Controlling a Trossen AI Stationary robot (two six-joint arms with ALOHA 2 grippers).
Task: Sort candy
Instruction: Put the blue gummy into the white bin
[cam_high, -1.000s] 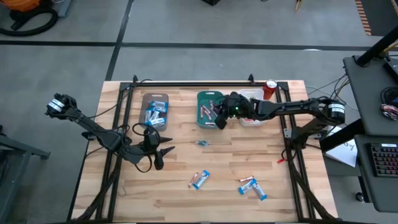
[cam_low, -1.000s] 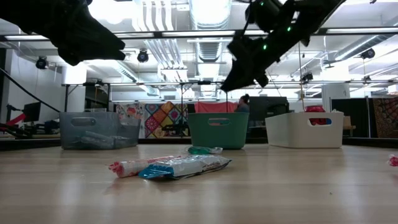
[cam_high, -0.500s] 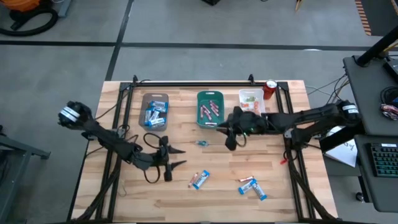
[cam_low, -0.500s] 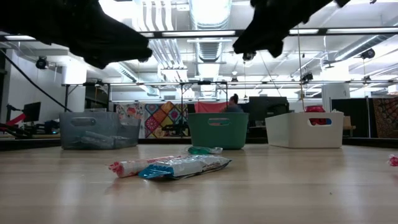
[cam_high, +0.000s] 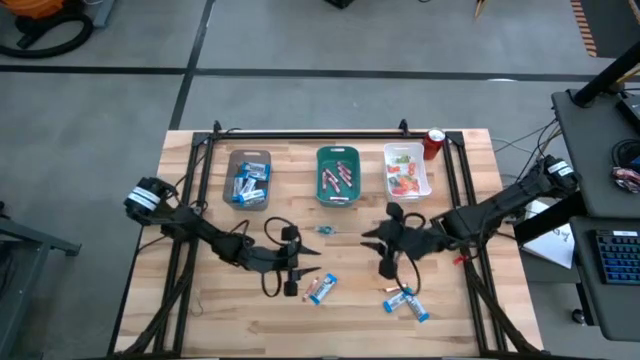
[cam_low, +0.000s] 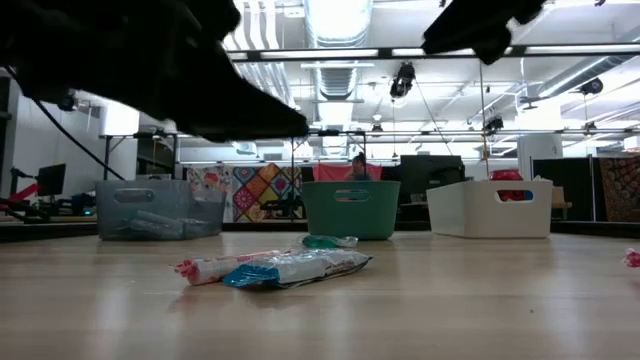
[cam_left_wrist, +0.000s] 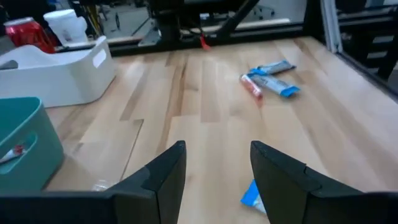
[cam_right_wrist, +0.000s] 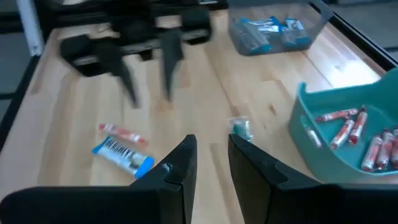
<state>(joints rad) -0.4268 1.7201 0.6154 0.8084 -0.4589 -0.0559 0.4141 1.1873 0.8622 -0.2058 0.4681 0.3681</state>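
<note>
- We are between picks: both arms hang over the table's middle, heading for loose candy
- Our left gripper sits just at 11 o'clock of a blue-and-red candy pair; its fingers are spread with nothing between them
- Our right gripper hovers at 12 o'clock of a second candy pair; its fingers stand a little apart and empty
- One small green sweet lies alone near the table's centre, at 6 o'clock of the teal tray
- Sorted so far: blue bars in the brown tray, red sticks in the teal tray, small mixed pieces in the white tray
- Next move, as we judge it: each gripper drops onto one wrapper, closes, and carries it to the matching tray
- Against a second ago: our right gripper has left the teal tray and swung toward 6 o'clock; our left gripper has slid toward 4 o'clock, closer to its candy; the loose candy has not moved
</note>
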